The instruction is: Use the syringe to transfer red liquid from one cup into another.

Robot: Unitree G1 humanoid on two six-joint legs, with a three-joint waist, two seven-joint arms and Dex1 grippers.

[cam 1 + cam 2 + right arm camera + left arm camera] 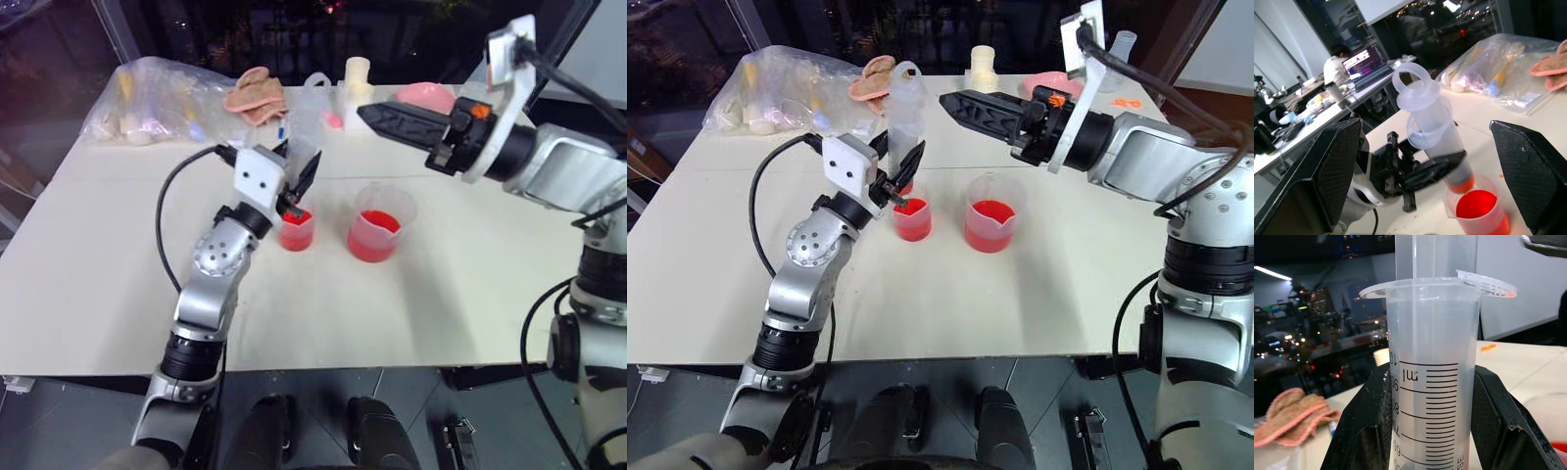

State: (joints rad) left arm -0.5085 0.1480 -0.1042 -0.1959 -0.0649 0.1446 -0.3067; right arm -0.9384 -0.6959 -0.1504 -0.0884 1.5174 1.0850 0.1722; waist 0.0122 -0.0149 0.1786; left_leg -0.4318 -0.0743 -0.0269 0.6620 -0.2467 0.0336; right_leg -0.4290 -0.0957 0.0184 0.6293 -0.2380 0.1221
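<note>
My left gripper (899, 178) is shut on the syringe (904, 113), a clear barrel standing nearly upright with its plunger ring on top. The graduated barrel (1432, 382) sits between the black fingers (1359, 431). Its orange tip (1462, 185) dips at the rim of the smaller cup (911, 221), which holds red liquid (1478, 204). To the right of that cup stands the larger lipped cup (991, 227), also with red liquid. My right gripper (955, 106) hovers open above and behind the larger cup, pointing left toward the syringe's upper part, with nothing between its fingers (1327, 171).
At the table's back left lies a clear plastic bag (784, 93) of items, with a pink cloth (870, 80) beside it. A white bottle (982, 64) and a pink object (1058, 83) stand at the back. A person (1337, 61) sits at a laptop far off.
</note>
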